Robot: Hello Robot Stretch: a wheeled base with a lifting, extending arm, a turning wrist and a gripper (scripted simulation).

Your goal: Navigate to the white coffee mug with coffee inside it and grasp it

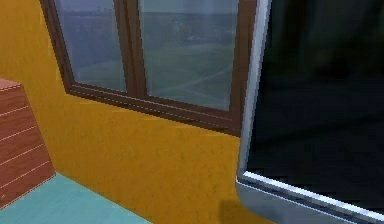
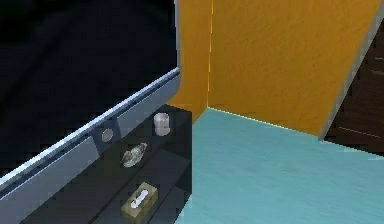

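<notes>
A small whitish cylinder (image 2: 161, 124), about the shape of a mug, stands on the top of a dark low stand (image 2: 176, 160) in the arm side view. It sits near the stand's far end, just under the lower edge of a big black screen (image 2: 70, 70). I cannot make out what is inside it.
On the stand's lower levels lie a grey roundish thing (image 2: 132, 154) and a tan box (image 2: 140, 199). The screen (image 1: 320, 90) also stands at the forward view's right, beside a brown-framed window (image 1: 150, 50) in an orange wall. A wooden cabinet (image 1: 20, 140) stands left. Teal floor (image 2: 270, 170) lies free; a dark door (image 2: 362, 110) is right.
</notes>
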